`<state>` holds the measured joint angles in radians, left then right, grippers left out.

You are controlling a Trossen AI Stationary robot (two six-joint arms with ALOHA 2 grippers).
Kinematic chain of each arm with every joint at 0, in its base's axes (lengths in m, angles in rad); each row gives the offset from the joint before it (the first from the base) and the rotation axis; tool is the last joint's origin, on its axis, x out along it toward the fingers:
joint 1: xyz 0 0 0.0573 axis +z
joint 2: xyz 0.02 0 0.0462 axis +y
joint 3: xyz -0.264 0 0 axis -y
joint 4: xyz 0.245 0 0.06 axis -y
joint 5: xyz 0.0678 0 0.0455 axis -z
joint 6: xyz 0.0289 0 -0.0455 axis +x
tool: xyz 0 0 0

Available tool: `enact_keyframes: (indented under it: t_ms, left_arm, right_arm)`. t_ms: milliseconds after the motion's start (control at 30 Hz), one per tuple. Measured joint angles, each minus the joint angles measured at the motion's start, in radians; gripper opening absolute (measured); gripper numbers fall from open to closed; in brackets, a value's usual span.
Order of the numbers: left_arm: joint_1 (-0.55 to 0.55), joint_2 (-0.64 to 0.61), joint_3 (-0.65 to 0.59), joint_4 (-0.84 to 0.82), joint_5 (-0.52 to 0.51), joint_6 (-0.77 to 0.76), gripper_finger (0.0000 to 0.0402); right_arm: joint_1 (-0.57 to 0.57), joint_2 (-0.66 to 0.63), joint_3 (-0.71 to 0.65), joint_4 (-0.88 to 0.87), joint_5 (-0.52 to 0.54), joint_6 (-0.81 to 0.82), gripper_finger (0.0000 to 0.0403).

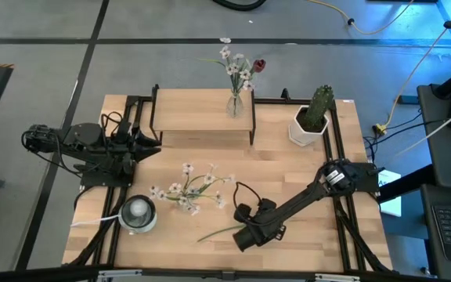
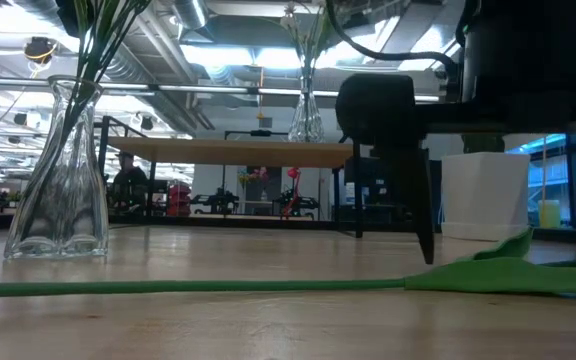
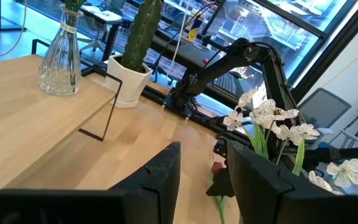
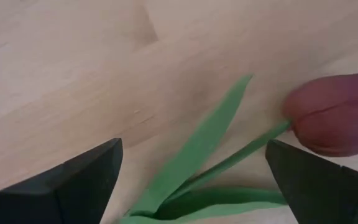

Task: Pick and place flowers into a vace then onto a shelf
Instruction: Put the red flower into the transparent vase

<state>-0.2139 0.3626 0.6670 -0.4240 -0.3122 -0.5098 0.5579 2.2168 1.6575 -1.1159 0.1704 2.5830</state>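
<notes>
A red-bud flower lies flat on the table: its green stem (image 1: 219, 232) and leaves (image 4: 194, 155) show, and its dark red bud (image 4: 340, 121) shows in the right wrist view. My right gripper (image 4: 191, 180) is open, low over the table, with one finger on each side of the stem and leaves, apart from them. In the low view one of its fingers (image 2: 425, 215) reaches down beside the leaf (image 2: 498, 270). A glass vase (image 1: 138, 213) with white blossoms (image 1: 190, 188) stands near left. A second vase (image 1: 236, 102) with flowers stands on the shelf (image 1: 198, 113). My left gripper (image 3: 207, 180) is mostly closed and empty, beside the shelf's left end.
A green cactus in a white pot (image 1: 310, 121) stands at the far right, next to the shelf. The shelf's left and middle are bare wood. Black frame rails (image 1: 343, 211) run along the table's sides. Bare tabletop (image 1: 288, 164) lies between the shelf and my right gripper.
</notes>
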Motion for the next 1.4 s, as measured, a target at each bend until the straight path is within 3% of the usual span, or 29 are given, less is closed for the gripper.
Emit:
enact_keyframes:
  t_ms: [300, 567, 833, 1400]
  left_arm:
    - [0.000, 0.000, 0.000, 0.000, -0.001, 0.000, 0.0127]
    - [0.000, 0.000, 0.000, 0.000, -0.001, 0.000, 0.0127]
    - [0.000, 0.000, 0.000, 0.000, -0.001, 0.000, 0.0127]
    - [0.000, 0.000, 0.000, 0.000, -0.001, -0.001, 0.0127]
  right_arm:
    - [-0.014, 0.018, 0.004, -0.010, 0.003, -0.119, 0.0399]
    - [-0.064, 0.020, 0.001, -0.024, 0.020, -0.518, 0.0399]
    - [-0.091, 0.022, -0.001, -0.025, 0.126, -0.871, 0.0399]
    - [-0.090, 0.023, -0.002, 0.012, 0.141, -0.883, 0.0399]
